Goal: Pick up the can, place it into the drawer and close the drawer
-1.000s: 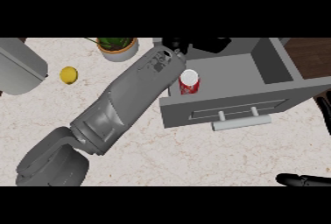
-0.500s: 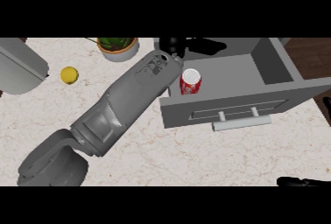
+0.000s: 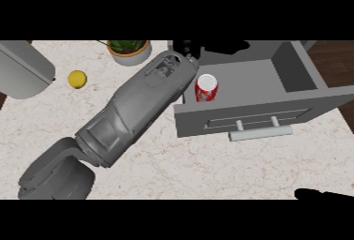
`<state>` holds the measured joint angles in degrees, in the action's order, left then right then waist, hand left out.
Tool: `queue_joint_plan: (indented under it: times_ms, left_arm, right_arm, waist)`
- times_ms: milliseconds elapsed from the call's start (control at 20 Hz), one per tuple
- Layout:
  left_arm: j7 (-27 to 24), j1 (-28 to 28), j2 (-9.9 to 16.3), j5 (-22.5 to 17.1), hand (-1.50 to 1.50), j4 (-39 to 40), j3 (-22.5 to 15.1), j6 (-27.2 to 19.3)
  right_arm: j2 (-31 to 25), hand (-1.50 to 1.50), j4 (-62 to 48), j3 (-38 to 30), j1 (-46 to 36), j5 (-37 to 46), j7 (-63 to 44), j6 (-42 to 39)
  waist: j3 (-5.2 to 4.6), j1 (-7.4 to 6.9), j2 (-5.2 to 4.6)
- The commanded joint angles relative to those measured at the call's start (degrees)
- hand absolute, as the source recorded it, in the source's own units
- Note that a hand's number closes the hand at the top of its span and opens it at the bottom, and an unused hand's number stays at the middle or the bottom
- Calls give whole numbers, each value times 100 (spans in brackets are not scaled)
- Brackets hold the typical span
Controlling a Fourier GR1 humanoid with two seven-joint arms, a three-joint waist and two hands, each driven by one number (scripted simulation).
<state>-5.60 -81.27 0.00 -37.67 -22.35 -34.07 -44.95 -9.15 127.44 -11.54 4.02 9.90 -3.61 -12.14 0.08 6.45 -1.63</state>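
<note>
Can (image 3: 206, 88) stands upright in the open drawer (image 3: 276, 91), at its left side. Left hand (image 3: 185, 47) above it, fingers released, I think. Right hand (image 3: 323, 194) barely shows; cannot tell its fingers.

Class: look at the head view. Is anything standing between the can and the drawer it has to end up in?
No. The can already stands upright inside the open drawer, near its left wall. The left hand shows as dark fingers above and behind the can. Closing the drawer is what remains.
</note>
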Motion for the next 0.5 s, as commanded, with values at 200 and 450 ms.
queue_joint_plan:
  times_ms: [200,450]
  left_arm:
    - [-238,-308,0,-210,-150,80,238,-5]
    - [-50,-250,0,-252,-150,-216,-31,-181]
  right_arm:
    - [-411,-150,-54,525,-177,1650,207,126]
    - [-575,-150,-684,1130,-685,2953,241,370]
  waist:
    - [-7,-307,60]
    - [-6,-458,89]
